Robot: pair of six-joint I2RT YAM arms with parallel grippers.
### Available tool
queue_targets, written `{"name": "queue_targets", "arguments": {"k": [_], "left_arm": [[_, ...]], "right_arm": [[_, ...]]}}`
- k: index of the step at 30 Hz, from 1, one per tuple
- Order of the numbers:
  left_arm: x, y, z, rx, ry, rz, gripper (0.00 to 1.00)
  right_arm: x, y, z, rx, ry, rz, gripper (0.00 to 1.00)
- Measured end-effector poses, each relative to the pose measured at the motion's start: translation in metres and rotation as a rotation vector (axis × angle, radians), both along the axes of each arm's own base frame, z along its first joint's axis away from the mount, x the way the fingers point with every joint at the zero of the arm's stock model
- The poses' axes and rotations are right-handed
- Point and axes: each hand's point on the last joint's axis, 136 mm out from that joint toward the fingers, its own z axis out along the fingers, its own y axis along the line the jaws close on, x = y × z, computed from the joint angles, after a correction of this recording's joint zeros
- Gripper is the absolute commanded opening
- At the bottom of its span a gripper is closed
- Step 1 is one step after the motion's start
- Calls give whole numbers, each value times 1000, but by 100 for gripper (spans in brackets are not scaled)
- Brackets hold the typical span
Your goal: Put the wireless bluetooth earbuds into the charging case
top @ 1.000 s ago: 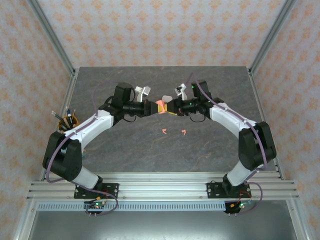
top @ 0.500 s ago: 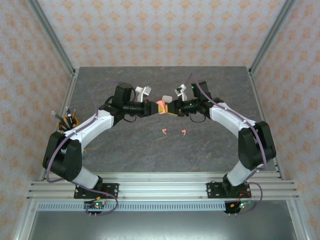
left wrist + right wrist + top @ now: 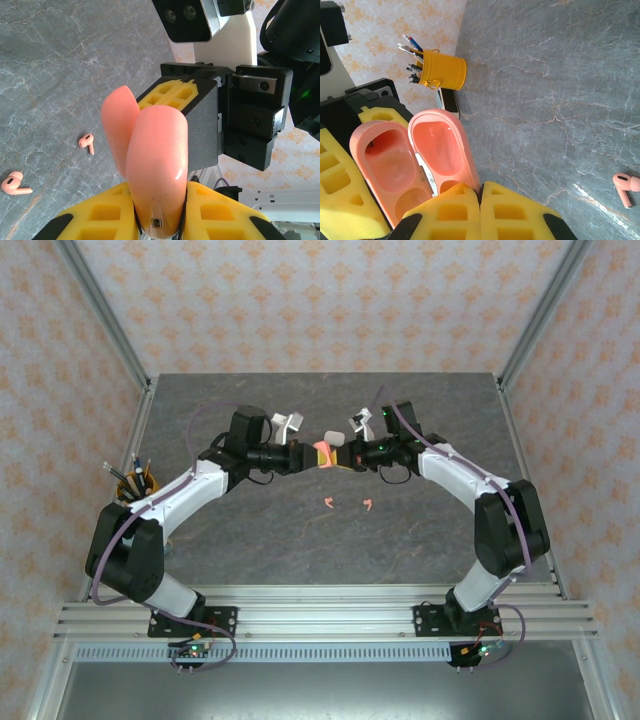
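Observation:
A coral-pink charging case (image 3: 321, 451) hangs open above the table's middle, between both grippers. My left gripper (image 3: 159, 220) is shut on the case body (image 3: 157, 165), its yellow pads on either side. My right gripper (image 3: 481, 200) is shut on the rim of the open lid (image 3: 440, 150), beside the empty body (image 3: 385, 165). In the top view the left gripper (image 3: 303, 454) and right gripper (image 3: 342, 456) face each other. Two coral-pink earbuds (image 3: 328, 502) (image 3: 367, 503) lie apart on the table just in front. The left wrist view shows both earbuds (image 3: 86, 143) (image 3: 15, 182); the right wrist view shows one earbud (image 3: 626, 184).
A yellow cup of pens (image 3: 135, 483) stands at the table's left edge, behind the left arm's elbow, and appears as the yellow cup (image 3: 440, 70) in the right wrist view. Grey marbled table (image 3: 320, 550) stretches out in front of the earbuds. Metal frame posts line both sides.
My right gripper's jaws have closed onto the lid's rim. The arms, the case and the two earbuds on the table have hardly moved.

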Motion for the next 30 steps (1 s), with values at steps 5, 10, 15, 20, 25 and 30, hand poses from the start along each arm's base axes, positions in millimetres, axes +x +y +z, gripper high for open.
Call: {"name": "queue_targets", "arguments": {"k": [5,10,15,20,25,30], "left_arm": [[1,1,-2,10,0,9,22],[5,1,-4,40,-22,32,68],[13,13,-4,108,-50,85,85],[13,31,14,202,-121,119,89],[13,47,29,328,-192,133,100],[14,69,22,488,-219,157,100]], "right_arm": [[0,-2,-2,-22,3,-4,0],[3,-9,-7,-96,0,-30,0],[7,-20,-15,-196,5,-72,0],[14,-29,-22,-285,4,-101,0],[22,-37,-23,-364,-12,-125,0],[31,-42,-20,-419,-27,-138,0]]}}
